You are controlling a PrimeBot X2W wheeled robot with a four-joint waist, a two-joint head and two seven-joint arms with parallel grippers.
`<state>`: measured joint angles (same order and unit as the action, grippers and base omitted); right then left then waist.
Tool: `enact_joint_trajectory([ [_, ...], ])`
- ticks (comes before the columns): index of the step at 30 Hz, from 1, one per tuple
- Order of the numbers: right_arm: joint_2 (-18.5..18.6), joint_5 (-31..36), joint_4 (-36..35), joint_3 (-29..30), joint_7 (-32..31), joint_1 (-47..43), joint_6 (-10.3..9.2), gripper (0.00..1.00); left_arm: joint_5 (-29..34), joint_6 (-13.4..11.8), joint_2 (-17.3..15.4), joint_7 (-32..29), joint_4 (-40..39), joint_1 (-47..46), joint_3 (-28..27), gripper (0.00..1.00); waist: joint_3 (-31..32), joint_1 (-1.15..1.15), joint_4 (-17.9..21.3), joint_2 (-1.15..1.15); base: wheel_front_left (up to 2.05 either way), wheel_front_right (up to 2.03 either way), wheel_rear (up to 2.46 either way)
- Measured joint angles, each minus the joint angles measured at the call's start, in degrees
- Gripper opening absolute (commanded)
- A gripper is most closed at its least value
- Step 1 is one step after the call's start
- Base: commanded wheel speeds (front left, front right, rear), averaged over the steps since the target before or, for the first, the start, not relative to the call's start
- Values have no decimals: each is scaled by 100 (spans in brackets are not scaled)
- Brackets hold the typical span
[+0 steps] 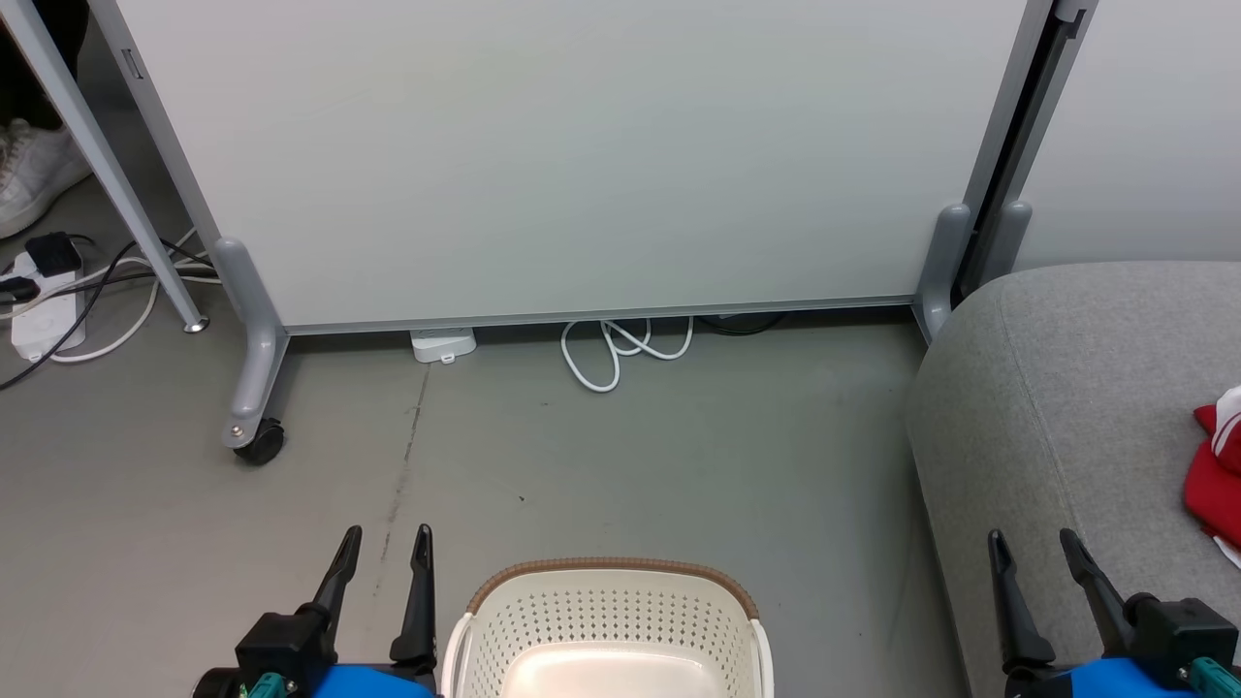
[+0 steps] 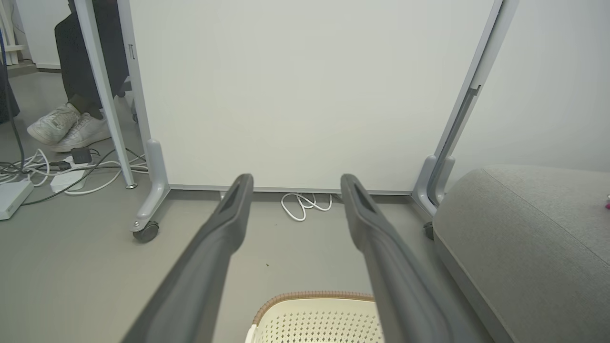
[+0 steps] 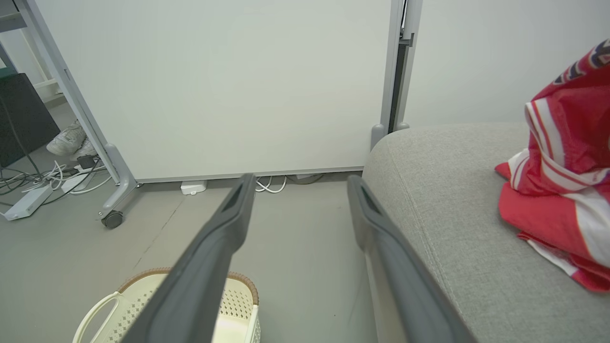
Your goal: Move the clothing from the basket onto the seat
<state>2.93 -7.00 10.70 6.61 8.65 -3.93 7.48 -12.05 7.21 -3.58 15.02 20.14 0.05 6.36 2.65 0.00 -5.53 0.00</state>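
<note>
Head view, nearest first: the left claw (image 1: 388, 531) and the right claw (image 1: 1031, 535) rise from the bottom edge, both with jaws spread wide and holding nothing. Between them, closer to the left claw, the basket (image 1: 611, 564) stands on the floor (image 1: 679, 465); the part of its bottom that I can see is bare. The clothing (image 1: 1217, 475) lies on the seat (image 1: 1057, 388), to the right of the right claw and a little farther away, so the right arm is much the nearer one. It is a crumpled red and white heap, cut by the picture's edge, so I cannot tell its long axis. Nothing stands between the right claw and it. I judge that the moving is not done yet. Farther away are a white cable (image 1: 620, 354), a rolling partition panel (image 1: 582, 155), and at far left a power strip (image 1: 44, 315) and a person's shoe (image 1: 34, 174).
</note>
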Motion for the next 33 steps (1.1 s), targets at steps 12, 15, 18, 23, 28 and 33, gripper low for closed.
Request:
enact_joint_trajectory([
  [12, -49, -21, 366, -27, -29, -19, 0, 0, -74, -3, 32, -33, 297, 227, 36, 0, 3, 1, 3, 0, 0, 0, 0],
  [15, -66, -22, 472, -31, -33, -21, 0, 0, -81, -3, 34, -37, 397, 289, 36, 0, 3, 1, 4, 0, 0, 0, 0],
  [18, -76, -272, 527, -24, -103, -19, 0, 0, -323, -3, 36, -111, 415, 339, 12, 0, -4, 2, 16, 0, 0, 0, 0],
  [23, -76, -839, 525, -21, -207, -5, 0, 0, -866, -3, 35, -243, 365, 334, -46, 0, -16, 1, 38, 0, 0, 0, 0],
  [28, -76, -1385, 515, -24, -278, 14, 0, 0, -1374, -3, 35, -378, 303, 305, -141, 0, -27, 2, 60, 0, 0, 0, 0],
  [33, -76, -1893, 500, -26, -364, 36, 0, 0, -1860, -4, 35, -491, 232, 224, -208, 0, -38, 2, 83, 0, 0, 0, 0],
])
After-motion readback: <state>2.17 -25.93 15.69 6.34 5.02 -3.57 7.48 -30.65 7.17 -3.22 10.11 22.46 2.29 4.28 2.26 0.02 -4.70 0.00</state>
